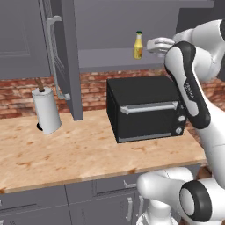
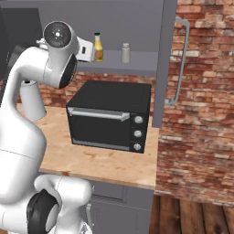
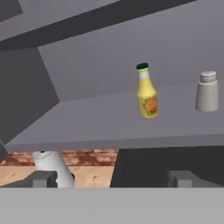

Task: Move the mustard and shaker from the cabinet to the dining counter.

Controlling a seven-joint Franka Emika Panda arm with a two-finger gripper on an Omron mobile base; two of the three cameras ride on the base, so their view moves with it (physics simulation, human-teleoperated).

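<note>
While the arm reaches up toward the open cabinet [image 2: 137,64], the gripper [image 3: 113,178] hangs with fingers apart, holding nothing. Mustard [image 3: 147,92] stands on the shelf at 12 o'clock, shaker [image 3: 206,92] at its 3 o'clock; in the left base view the arm hides the shaker.

Robot arm [image 1: 193,88]: glossy white rounded link shells joined by dark, near-black joint bands. One forearm link carries a long black panel with small pale lettering (too small to read). A round dark grey end cap with a small central hub closes one joint housing [image 2: 58,33]. Gripper [image 3: 113,179]: two small, blocky, dark grey finger tips [image 3: 43,179].
</note>
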